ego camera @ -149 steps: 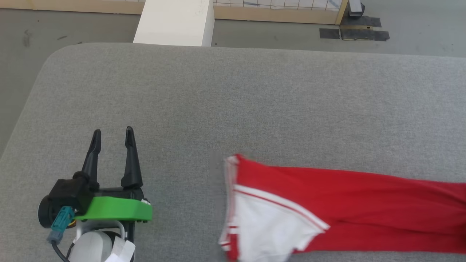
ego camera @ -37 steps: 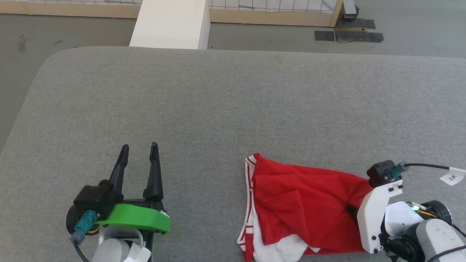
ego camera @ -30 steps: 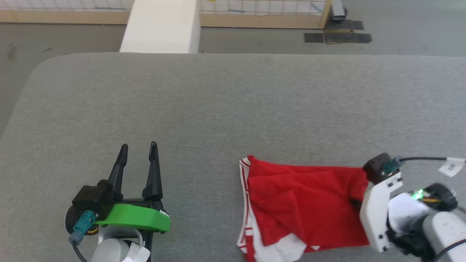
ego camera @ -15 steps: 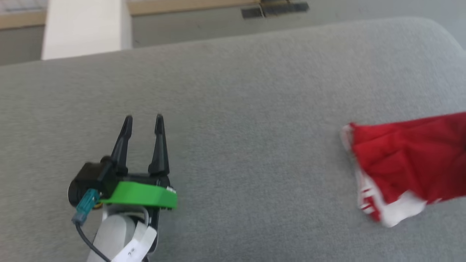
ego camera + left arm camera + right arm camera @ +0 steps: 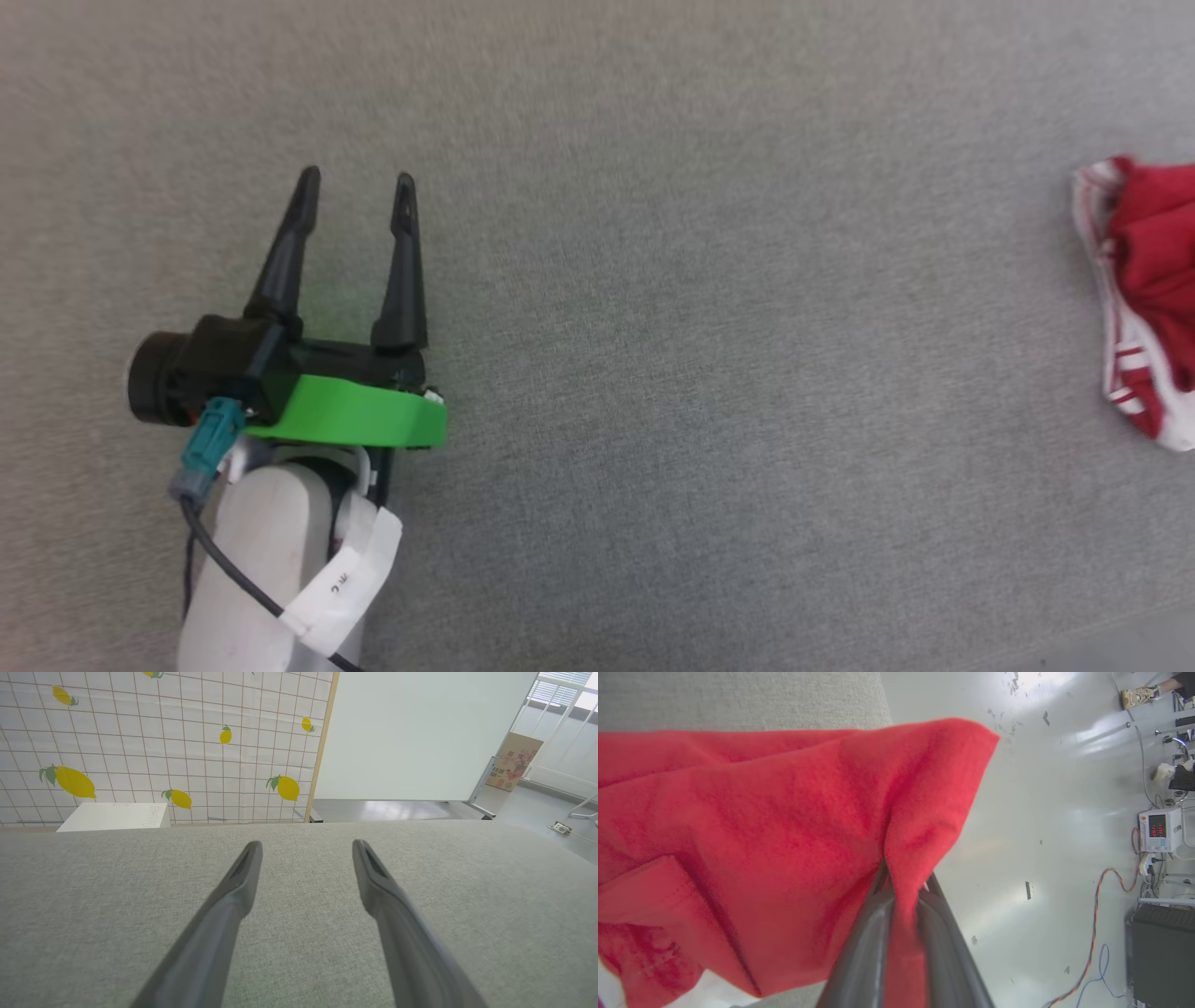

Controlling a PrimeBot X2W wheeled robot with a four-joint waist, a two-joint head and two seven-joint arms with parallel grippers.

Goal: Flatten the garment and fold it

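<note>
Head view: the left claw hovers over the bare grey surface with its two fingers spread wide and nothing between them. The garment lies bunched at the right margin, well apart from it, showing a red fold edged by white-and-red striped trim. Left wrist view: the left claw points along the surface toward a lemon-print screen and a white board, with no cloth between its fingers. Right wrist view: the right claw is closed to a narrow gap on a pinch of the garment, with red fabric rising between its fingers. The cloth drapes in loose folds from the surface, and its pinched corner stands out past the surface's edge, over the glossy floor. Reading: the step in hand appears to be spreading, with flattening hardly begun, since the garment is crumpled and held at one point alone. To do it well, the right claw should grip firmly and carry the corner back over the surface rather than beyond its edge. The left claw should cross to the striped end and take a single layer at the trim. The two should then draw apart low and evenly until the folds vanish. Pulling against one pinch risks the fabric slipping out or sliding to the floor.
</note>
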